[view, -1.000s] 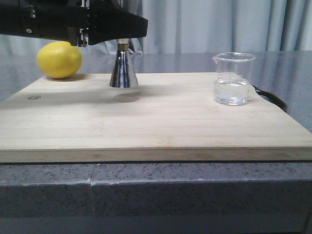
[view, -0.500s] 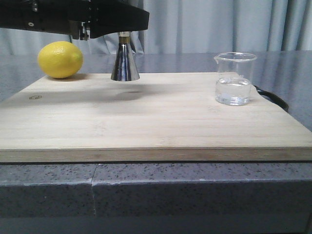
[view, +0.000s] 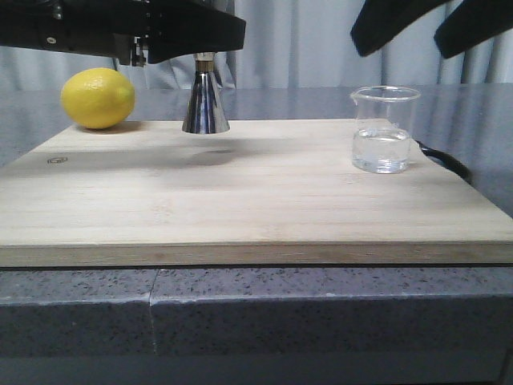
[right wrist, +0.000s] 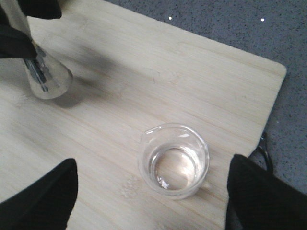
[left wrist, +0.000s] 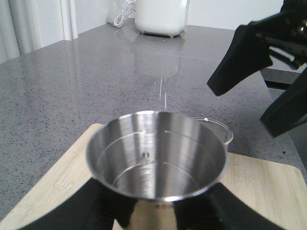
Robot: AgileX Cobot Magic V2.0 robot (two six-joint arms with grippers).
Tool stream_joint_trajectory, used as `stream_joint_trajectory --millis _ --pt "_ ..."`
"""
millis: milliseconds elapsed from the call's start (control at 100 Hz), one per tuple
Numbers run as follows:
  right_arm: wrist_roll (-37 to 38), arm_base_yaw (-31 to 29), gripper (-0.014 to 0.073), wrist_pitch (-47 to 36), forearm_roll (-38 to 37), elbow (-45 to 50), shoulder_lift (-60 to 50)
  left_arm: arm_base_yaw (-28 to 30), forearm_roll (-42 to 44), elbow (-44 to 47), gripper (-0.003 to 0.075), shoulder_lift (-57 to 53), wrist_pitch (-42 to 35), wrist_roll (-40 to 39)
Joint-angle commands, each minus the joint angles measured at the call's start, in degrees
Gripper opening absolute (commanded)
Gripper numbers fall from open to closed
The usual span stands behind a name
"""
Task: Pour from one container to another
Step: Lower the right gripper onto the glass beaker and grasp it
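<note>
Left gripper (view: 200, 40) gripped the jigger (view: 205, 100), lifted clear of the board (view: 256, 200).
The beaker (view: 384, 130) stood on the board's right side, part-filled with clear liquid, directly beneath the wide-spread right gripper (view: 433, 28).

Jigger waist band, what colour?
Gold, a thin band on the shiny steel jigger, just below the left pincer. Front view shows it best.

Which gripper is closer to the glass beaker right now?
Right. The right gripper hangs open just above the beaker, its jaws either side of it in the wrist view. The left gripper grips the jigger across the board.
</note>
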Motion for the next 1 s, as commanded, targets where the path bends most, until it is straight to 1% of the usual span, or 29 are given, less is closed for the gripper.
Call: stream_joint_trajectory --millis 0,60,150,320,410,490,600,690,880,990 --pt "-1.59 1.13 0.0575 -14.44 2.17 4.68 -1.62 -0.46 -5.54 -1.76 0.0229 -2.20 5.14 -0.01" --pt "-1.59 2.31 0.0575 -23.14 2.58 8.90 -1.62 -0.46 -5.54 -1.76 0.0229 -2.20 5.14 -0.01" --pt "-1.46 3.96 0.0575 -33.23 3.99 14.30 -1.62 -0.46 -5.54 -1.76 0.0229 -2.20 5.14 -0.01" --pt "0.48 7.01 0.0575 -47.78 4.33 21.18 -0.74 -0.46 -5.54 -1.76 0.0229 -2.20 5.14 -0.01" --pt "3.18 7.65 0.0575 -54.40 4.06 23.47 1.67 -0.46 -5.54 -1.76 0.0229 -2.20 5.14 -0.01" --pt "6.08 8.15 0.0575 -57.69 2.37 23.95 4.21 -0.46 -5.54 -1.76 0.0229 -2.20 5.14 -0.01" --pt "6.48 8.80 0.0575 -63.31 0.71 23.95 7.81 -0.46 -5.54 -1.76 0.0229 -2.20 5.14 -0.01" --pt "8.61 8.80 0.0575 -67.49 -0.45 23.95 10.25 -0.46 -5.54 -1.76 0.0229 -2.20 5.14 -0.01" --pt "8.72 8.80 0.0575 -72.25 -2.07 23.95 13.30 -0.46 -5.54 -1.76 0.0229 -2.20 5.14 -0.01" --pt "8.72 8.80 0.0575 -72.65 -2.93 23.95 14.53 -0.46 -5.54 -1.76 0.0229 -2.20 5.14 -0.01"
